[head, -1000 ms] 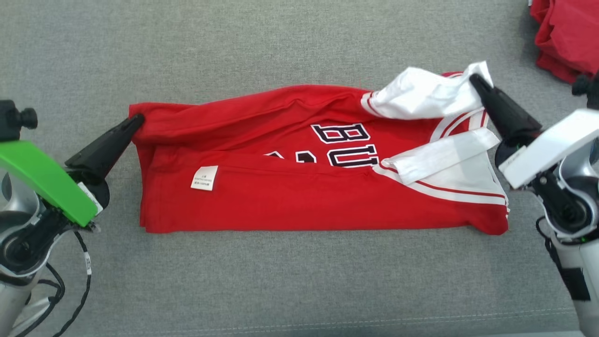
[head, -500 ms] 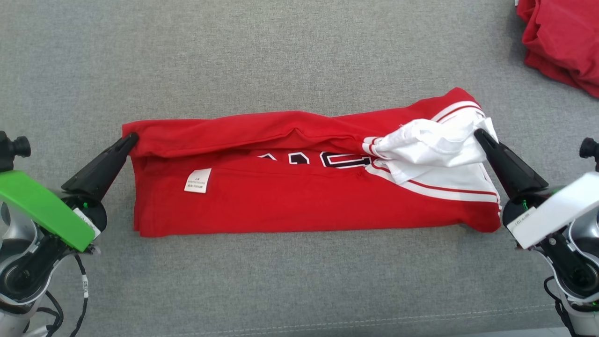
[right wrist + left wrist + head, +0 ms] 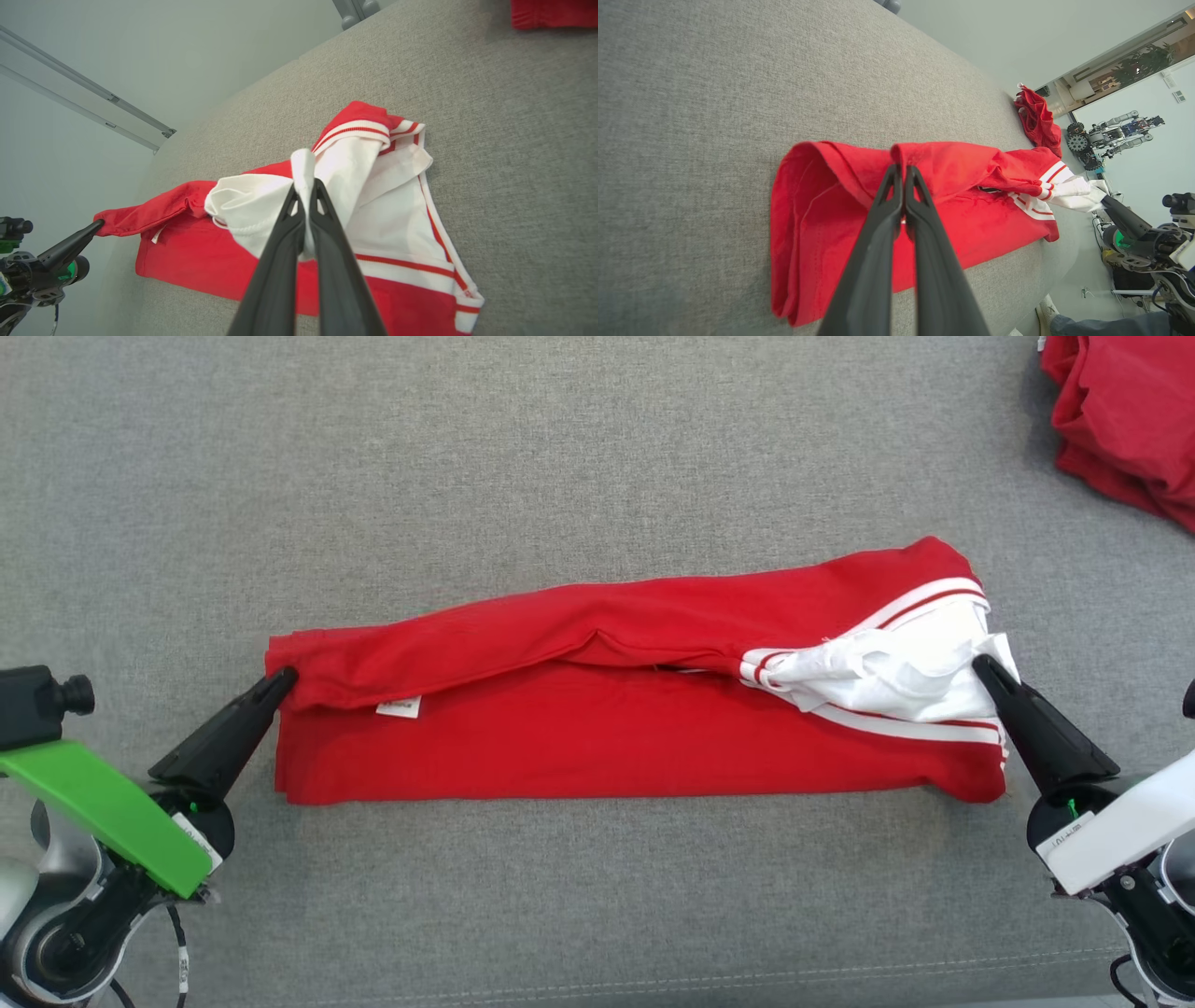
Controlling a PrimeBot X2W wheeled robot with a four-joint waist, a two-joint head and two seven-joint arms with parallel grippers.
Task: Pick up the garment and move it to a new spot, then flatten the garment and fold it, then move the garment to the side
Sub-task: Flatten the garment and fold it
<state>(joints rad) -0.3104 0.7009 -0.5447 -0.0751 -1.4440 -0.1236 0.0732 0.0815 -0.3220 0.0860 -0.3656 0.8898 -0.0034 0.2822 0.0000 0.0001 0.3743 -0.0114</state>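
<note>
At nine o'clock the left claw is pinching tight on the red end of the shirt, which is lying folded lengthwise mid-bench. At three o'clock the right claw is clamping its sleeve. More red cloth is sitting at one o'clock.

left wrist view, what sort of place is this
Probably a robotics lab: another wheeled robot stands in the background, a leafy plant shows beyond it, and the garment lies on a wide grey fabric surface.
</note>
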